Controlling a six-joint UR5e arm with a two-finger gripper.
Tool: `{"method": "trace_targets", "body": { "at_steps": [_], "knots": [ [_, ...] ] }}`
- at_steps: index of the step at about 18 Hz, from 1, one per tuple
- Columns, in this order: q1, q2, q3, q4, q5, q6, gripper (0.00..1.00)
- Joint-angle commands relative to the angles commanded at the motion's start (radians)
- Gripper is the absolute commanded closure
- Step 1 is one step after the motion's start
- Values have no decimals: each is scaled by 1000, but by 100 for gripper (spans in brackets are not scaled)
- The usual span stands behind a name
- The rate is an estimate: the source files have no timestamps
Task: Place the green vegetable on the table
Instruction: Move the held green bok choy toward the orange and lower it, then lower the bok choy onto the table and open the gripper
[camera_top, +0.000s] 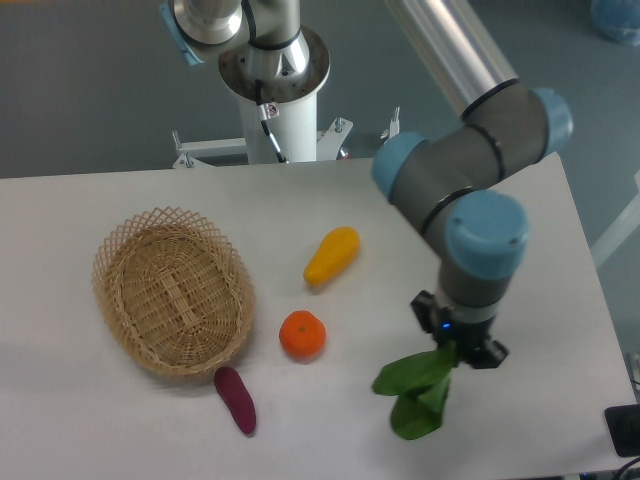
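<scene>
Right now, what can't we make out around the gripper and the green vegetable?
- Gripper: fingertips hidden under the wrist; its hold on the green vegetable is clear.
- Vegetable's stem end: hidden by the gripper.
- Whether the leaves touch the table: one camera, can't tell.
- Black object: cut off by the right edge.
</scene>
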Motion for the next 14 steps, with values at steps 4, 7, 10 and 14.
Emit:
{"method": "trace_targets", "body": {
  "at_steps": [4,7,10,14],
  "knots": [
    [-37,26,-114,97,5,3,88],
    [-64,34,-154,111,5,2,84],
    [-81,29,-163,111,2,2,61],
    [-89,29,-175,118,0,5,25]
  ]
}}
